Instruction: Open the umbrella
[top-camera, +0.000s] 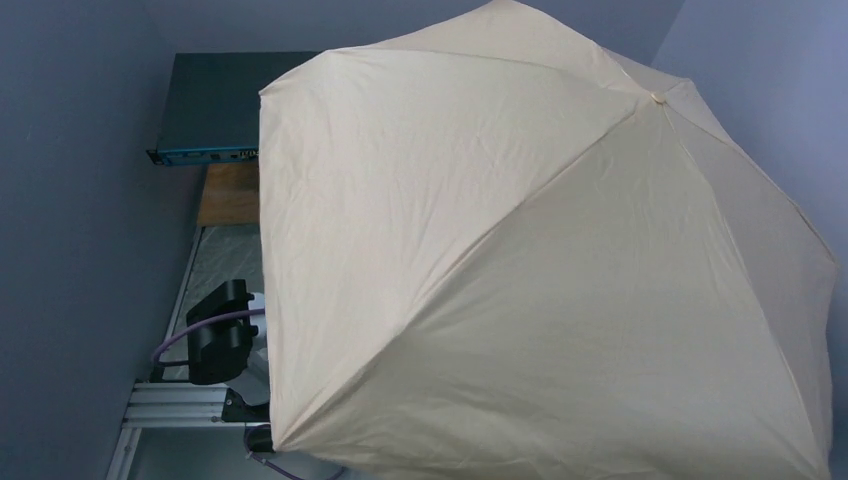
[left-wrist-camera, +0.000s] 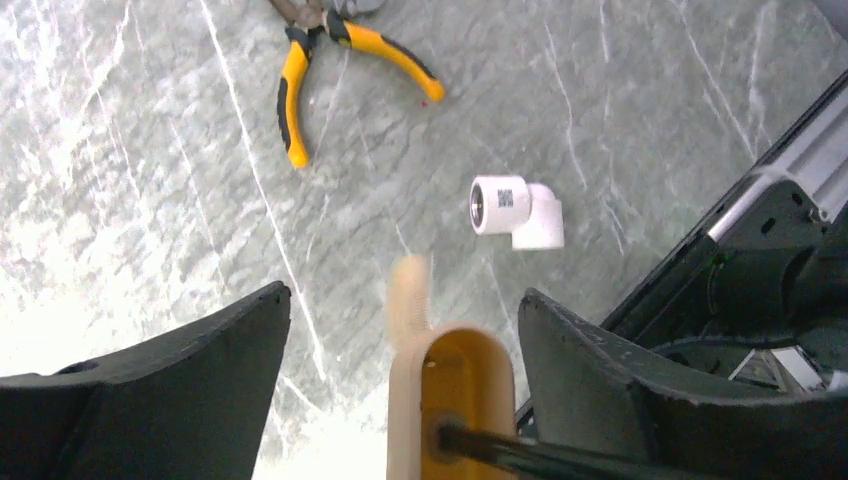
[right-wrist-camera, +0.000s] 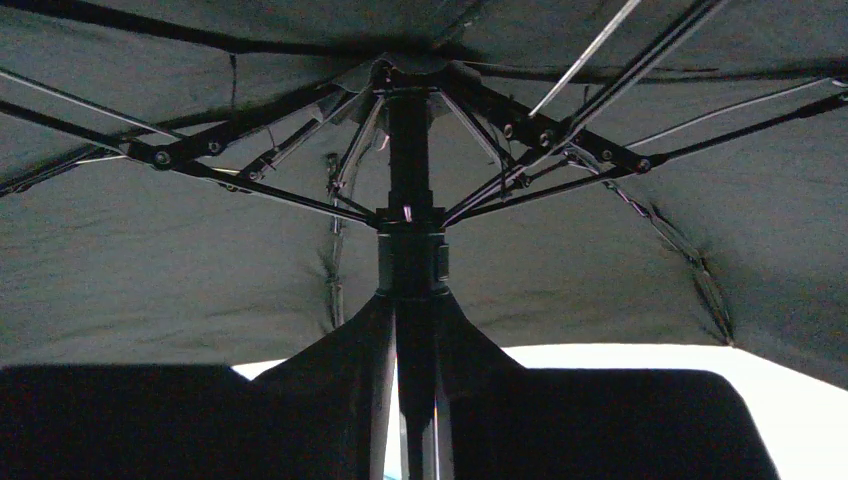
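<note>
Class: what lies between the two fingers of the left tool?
The umbrella's tan handle, on its black shaft; bare table shows in the gap on one side of it. The left wrist view shows this.

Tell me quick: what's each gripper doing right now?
Left gripper: open, the umbrella handle sits between its fingers, not gripped.
Right gripper: closed on the umbrella shaft.

The open umbrella (top-camera: 540, 260) hid my right arm and most of the table (top-camera: 222, 262) from above, the pliers (left-wrist-camera: 287, 100) ran off the top edge, and its handle loop (left-wrist-camera: 408, 295) was blurred.
</note>
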